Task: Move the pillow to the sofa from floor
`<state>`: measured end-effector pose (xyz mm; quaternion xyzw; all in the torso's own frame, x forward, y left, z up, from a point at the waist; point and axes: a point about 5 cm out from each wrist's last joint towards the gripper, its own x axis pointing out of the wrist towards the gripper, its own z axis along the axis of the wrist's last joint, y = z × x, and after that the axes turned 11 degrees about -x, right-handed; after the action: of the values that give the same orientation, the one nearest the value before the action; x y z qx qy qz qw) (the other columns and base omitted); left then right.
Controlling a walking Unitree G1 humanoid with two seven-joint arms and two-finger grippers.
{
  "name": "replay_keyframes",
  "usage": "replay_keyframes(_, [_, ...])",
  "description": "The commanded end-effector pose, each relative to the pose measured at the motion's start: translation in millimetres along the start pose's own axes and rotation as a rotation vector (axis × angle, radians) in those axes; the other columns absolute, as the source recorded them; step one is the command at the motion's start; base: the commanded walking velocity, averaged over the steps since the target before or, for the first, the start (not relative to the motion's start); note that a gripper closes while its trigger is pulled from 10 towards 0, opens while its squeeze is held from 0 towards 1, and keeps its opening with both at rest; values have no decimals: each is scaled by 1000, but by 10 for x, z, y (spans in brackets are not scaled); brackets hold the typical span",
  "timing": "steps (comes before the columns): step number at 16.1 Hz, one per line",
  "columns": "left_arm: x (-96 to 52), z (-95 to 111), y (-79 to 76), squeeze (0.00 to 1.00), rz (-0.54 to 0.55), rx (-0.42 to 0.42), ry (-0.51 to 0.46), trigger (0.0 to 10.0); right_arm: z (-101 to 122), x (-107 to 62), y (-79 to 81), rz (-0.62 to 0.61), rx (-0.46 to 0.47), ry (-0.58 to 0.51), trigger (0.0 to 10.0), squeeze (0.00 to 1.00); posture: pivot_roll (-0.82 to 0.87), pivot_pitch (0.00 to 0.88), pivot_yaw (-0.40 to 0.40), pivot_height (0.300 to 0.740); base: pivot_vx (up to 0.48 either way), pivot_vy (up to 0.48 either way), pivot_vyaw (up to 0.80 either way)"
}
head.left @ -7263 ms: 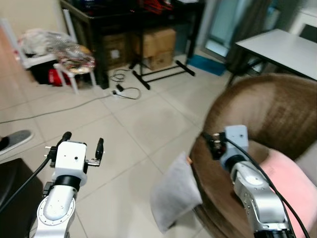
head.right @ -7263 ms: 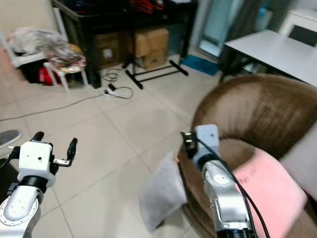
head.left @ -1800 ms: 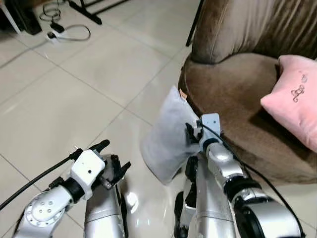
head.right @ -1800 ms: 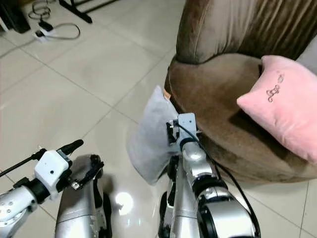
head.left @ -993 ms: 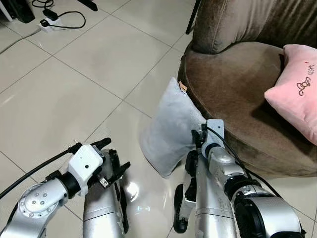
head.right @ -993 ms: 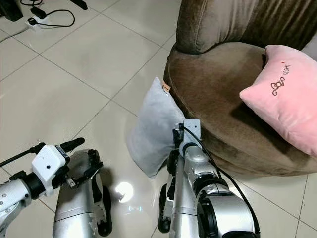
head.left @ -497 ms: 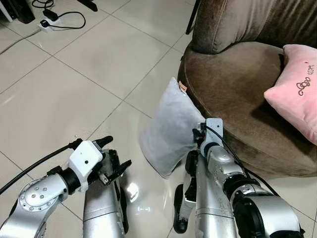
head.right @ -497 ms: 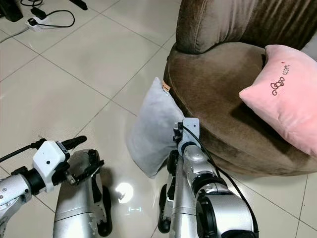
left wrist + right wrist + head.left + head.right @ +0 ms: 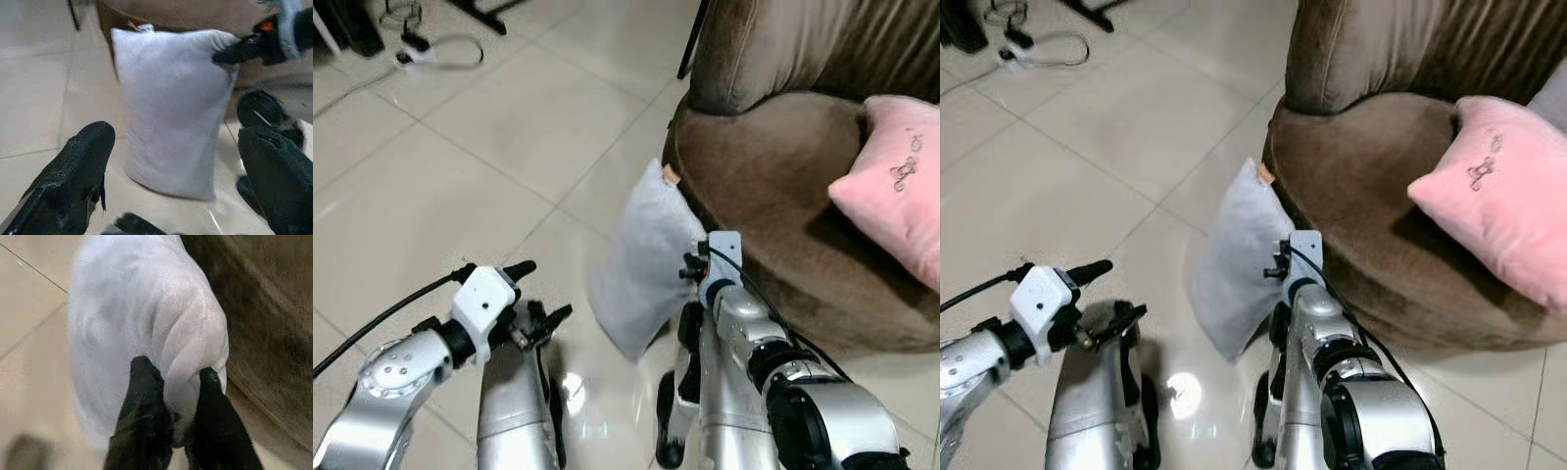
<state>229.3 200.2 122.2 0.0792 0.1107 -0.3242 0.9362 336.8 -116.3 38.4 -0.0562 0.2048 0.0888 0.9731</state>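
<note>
R gripper (image 9: 171, 382) still pinching grey pillow (image 9: 646, 259) corner, maybe slightly raised – L gripper (image 9: 536, 294) fingers apart, nearer.

Open tiled floor (image 9: 460, 166) spreads wide on the robot's left, with the left gripper (image 9: 533, 294) hanging over it, fingers apart, and clear air between it and the grey pillow (image 9: 641, 259). The pillow leans tight against the brown sofa (image 9: 773, 196), so no gap there. The right gripper (image 9: 171, 387) pinches the pillow's edge beside the sofa base. On the seat, a pink cushion (image 9: 891, 176) takes the right side; the middle lies bare.
</note>
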Motion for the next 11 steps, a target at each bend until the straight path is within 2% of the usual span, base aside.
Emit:
replay_keyframes(1, [2, -28, -4, 0, 13, 4, -1, 10000, -3, 1, 9, 15, 18, 2, 0, 0, 202, 69, -79, 480, 0, 0, 0])
replay_keyframes(2, [16, -28, 4, 0, 50, 9, -16, 10000, 32, 3, 54, 51, 70, -34, 0, 0, 177, 19, -68, 480, 0, 0, 0])
replay_keyframes(3, [16, -28, 5, 0, 72, 11, -27, 10000, 52, 2, 75, 72, 94, -56, 0, 0, 167, 1, -60, 480, 0, 0, 0])
replay_keyframes(5, [-12, -2, 45, 0, 213, 13, -67, 10000, 171, -16, 124, 200, 189, -170, 0, 0, 120, 0, -32, 480, 0, 0, 0])
replay_keyframes(7, [-44, 64, 65, 0, 350, 19, -112, 10000, 349, -176, 27, 268, 244, -344, 0, 0, 86, 0, -23, 480, 0, 0, 0])
replay_keyframes(8, [-40, 97, 93, 0, 420, 9, -137, 10000, 406, -305, -19, 242, 236, -382, 10000, 0, 51, 0, -10, 480, 0, 0, 0])
replay_keyframes(9, [-27, 114, 93, 0, 453, -7, -156, 10000, 446, -409, -50, 225, 231, -425, 10000, 0, 42, 0, -6, 480, 0, 0, 0])
replay_keyframes(11, [35, 127, -4, 0, 554, -55, -226, 10000, 334, -766, -134, 133, 132, -415, 10000, 0, -14, 0, 10, 490, 0, 0, 0])
